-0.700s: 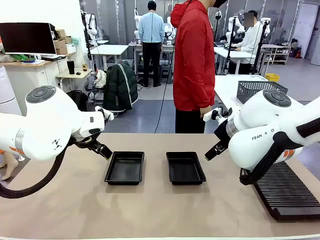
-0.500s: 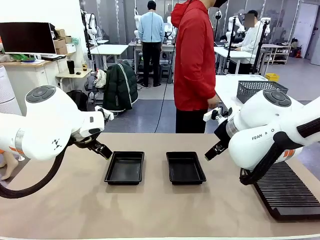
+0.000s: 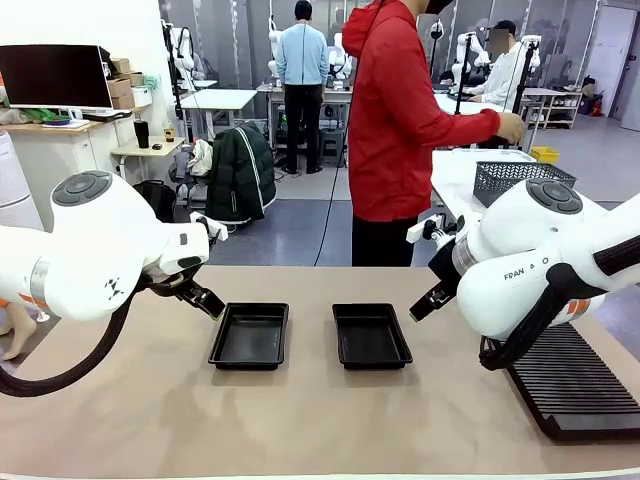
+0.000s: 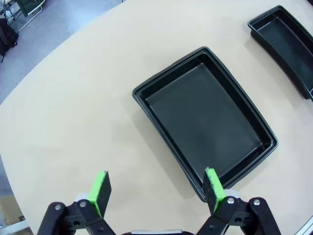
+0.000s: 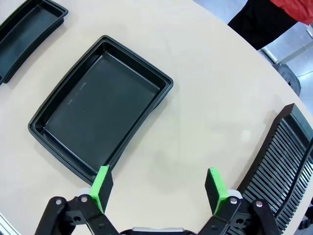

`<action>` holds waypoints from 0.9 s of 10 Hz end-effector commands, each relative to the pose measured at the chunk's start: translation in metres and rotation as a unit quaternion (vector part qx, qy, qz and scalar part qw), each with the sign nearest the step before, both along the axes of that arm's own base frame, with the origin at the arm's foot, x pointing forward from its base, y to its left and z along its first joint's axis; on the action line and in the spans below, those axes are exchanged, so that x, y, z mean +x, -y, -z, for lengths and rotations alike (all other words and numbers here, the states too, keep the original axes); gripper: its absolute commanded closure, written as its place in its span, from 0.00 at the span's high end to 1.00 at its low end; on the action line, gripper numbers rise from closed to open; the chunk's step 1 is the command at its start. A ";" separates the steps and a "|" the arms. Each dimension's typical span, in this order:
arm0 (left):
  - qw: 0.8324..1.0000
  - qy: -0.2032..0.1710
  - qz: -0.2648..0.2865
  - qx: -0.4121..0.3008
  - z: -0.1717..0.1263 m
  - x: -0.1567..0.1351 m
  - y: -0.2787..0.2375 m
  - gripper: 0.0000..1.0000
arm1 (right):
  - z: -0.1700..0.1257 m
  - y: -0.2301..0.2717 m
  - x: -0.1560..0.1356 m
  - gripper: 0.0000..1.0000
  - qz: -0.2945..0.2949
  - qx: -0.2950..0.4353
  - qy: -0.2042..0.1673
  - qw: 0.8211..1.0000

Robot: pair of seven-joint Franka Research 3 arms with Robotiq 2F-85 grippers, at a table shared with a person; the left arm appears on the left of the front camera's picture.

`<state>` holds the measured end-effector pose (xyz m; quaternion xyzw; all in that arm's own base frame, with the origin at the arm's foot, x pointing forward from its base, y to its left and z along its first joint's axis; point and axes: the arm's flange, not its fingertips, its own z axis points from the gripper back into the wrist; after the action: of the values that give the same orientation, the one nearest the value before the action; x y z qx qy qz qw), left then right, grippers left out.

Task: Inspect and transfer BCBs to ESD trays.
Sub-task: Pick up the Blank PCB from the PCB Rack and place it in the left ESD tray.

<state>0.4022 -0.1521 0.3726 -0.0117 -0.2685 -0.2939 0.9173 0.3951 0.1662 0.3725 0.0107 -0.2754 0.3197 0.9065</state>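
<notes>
Starting at the left gripper (image 4: 156, 188), we see its jaws spread wide with nothing between the green pads. It hovers near the outer far corner of the left ESD tray (image 4: 205, 117), one pad by that corner and the other over bare table (image 3: 320, 420). The right gripper (image 5: 159, 188) is just as wide and just as empty. It hangs above the table beyond the right ESD tray (image 5: 98, 117), which lies beside the left tray with a gap between them. Farther again from the left tray sits the black slotted rack (image 3: 575, 385).

Both tray floors are bare (no BCB lies in either), so we judge the task barely begun, with every inspection and transfer left to do.

Each arm bends in from its own side, wrist tilted down and inward toward the trays. Across the table from the right tray, the person's hand (image 3: 512, 127) is stretched out sideways toward the grey mesh basket (image 3: 515, 180) on another table.
</notes>
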 end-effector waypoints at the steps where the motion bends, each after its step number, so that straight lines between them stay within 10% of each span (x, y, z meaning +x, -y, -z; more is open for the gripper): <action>1: 1.000 0.000 0.000 0.000 0.000 0.000 0.000 1.00 | 0.000 0.000 0.000 1.00 0.000 0.000 0.000 1.000; 5: 1.000 0.000 0.000 0.000 0.000 0.000 0.000 1.00 | 0.000 0.000 0.000 1.00 0.000 0.000 0.000 1.000; 9: 0.996 -0.029 -0.075 -0.037 -0.089 -0.009 -0.011 1.00 | -0.106 0.014 0.011 1.00 0.062 0.015 -0.071 0.995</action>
<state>0.3999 -0.1409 0.4349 -0.0220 -0.2641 -0.2389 0.9342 0.4033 0.1573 0.4475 0.0190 -0.2369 0.2784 0.9306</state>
